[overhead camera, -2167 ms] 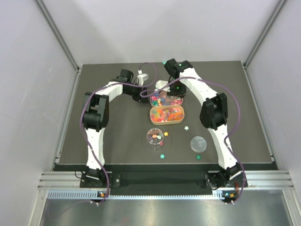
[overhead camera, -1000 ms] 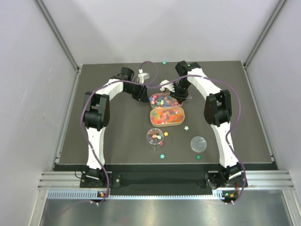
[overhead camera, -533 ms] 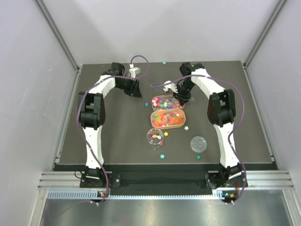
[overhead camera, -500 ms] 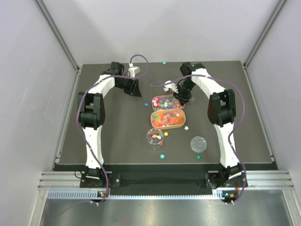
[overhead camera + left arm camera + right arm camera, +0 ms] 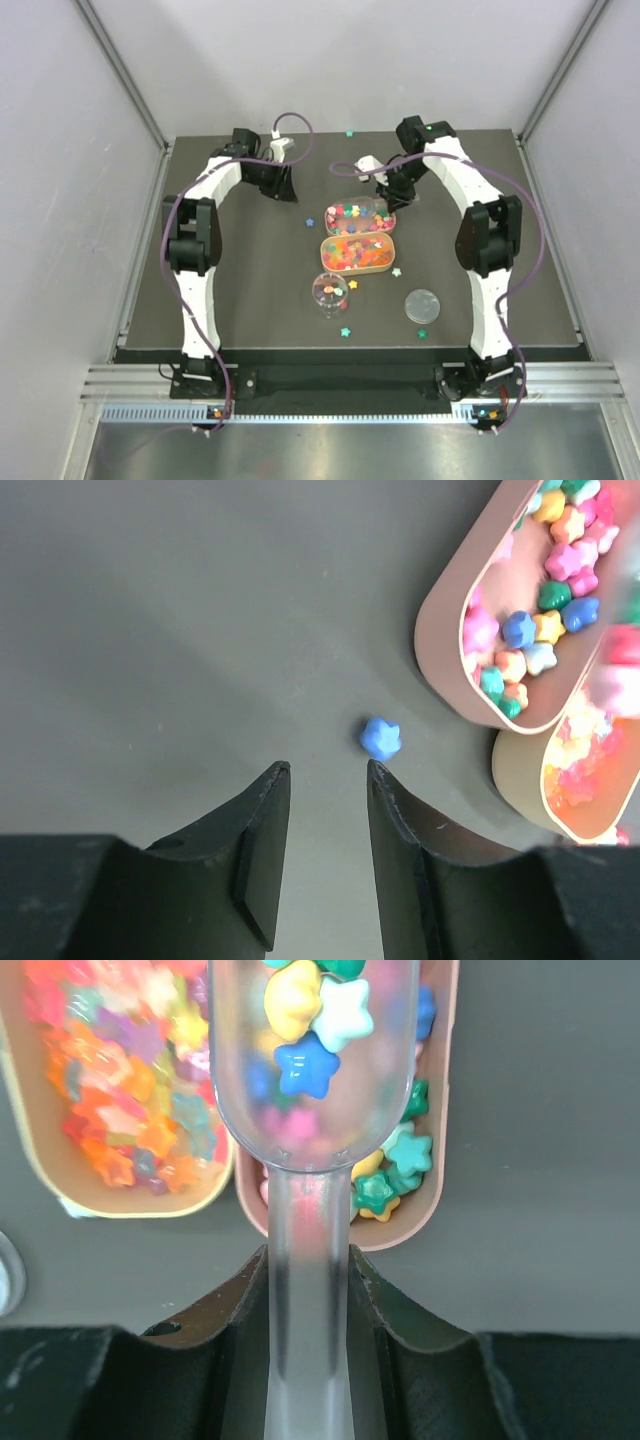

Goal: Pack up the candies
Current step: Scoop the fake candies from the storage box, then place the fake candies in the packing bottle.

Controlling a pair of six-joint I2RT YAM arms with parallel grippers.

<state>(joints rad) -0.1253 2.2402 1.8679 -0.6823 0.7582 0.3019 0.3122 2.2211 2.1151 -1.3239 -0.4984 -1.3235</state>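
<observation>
We see the right gripper (image 5: 308,1285) pinching the handle of a clear plastic scoop (image 5: 310,1140). It carries a few star-shaped candies (image 5: 305,1065) near the pink oval tray (image 5: 446,1080) and tan oval tray (image 5: 130,1207). The left gripper (image 5: 322,785) has its fingers slightly spread, gripping nothing, just short of a loose blue star candy (image 5: 381,738) on the dark table (image 5: 150,630). A clear round jar (image 5: 330,292) stands nearer the bases.
</observation>
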